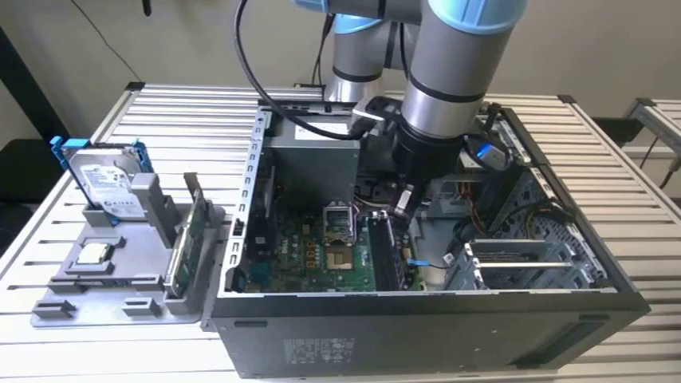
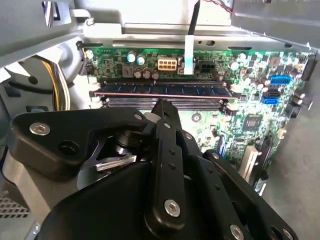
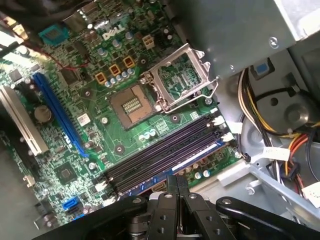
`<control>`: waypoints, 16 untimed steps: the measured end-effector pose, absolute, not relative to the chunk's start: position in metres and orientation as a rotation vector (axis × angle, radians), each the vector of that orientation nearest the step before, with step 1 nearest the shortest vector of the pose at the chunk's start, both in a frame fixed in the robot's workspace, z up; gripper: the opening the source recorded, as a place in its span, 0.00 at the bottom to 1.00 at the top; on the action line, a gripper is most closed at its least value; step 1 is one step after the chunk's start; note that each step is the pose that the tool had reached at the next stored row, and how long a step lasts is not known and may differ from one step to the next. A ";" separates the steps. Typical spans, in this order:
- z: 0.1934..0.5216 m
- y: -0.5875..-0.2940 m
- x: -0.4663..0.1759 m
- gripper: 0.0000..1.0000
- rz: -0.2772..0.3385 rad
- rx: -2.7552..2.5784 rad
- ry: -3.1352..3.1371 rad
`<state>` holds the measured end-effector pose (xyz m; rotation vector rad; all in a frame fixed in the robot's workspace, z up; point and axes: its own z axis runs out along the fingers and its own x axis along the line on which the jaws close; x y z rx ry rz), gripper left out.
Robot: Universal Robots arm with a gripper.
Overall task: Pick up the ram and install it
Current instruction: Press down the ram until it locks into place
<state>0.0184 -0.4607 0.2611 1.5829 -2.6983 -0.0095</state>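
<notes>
The gripper (image 1: 406, 209) reached down inside the open computer case (image 1: 426, 319), its fingers (image 3: 176, 186) pressed together just above the memory slots (image 3: 165, 152) of the motherboard (image 1: 319, 263). The ram (image 2: 162, 90) sat upright in one slot, directly below the fingertips; whether they touched it could not be told. Outside the case, a grey holder (image 1: 117, 279) carried a hard drive (image 1: 107, 187) and a circuit board (image 1: 186, 247) standing on edge.

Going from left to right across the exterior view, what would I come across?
Silver hard drive in its blue frame → grey parts holder → green circuit board standing edge-on → open computer case → motherboard → the robot's gripper.
</notes>
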 end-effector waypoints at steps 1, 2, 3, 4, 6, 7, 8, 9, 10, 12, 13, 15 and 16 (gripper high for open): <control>0.261 -0.461 0.018 0.11 -0.009 1.602 -2.688; 0.261 -0.461 0.018 0.11 -0.010 1.621 -2.676; 0.260 -0.461 0.018 0.11 -0.010 1.640 -2.665; 0.260 -0.461 0.018 0.11 -0.011 1.659 -2.654; 0.259 -0.461 0.018 0.11 -0.012 1.697 -2.630; 0.258 -0.461 0.018 0.11 -0.012 1.715 -2.619; 0.257 -0.461 0.018 0.11 -0.013 1.730 -2.610; 0.256 -0.461 0.018 0.11 -0.015 1.748 -2.599; 0.256 -0.461 0.018 0.11 -0.015 1.762 -2.589; 0.253 -0.461 0.018 0.11 -0.016 1.791 -2.570; 0.252 -0.461 0.018 0.11 -0.017 1.806 -2.559; 0.250 -0.461 0.018 0.11 -0.017 1.851 -2.527; 0.249 -0.461 0.018 0.11 -0.017 1.873 -2.510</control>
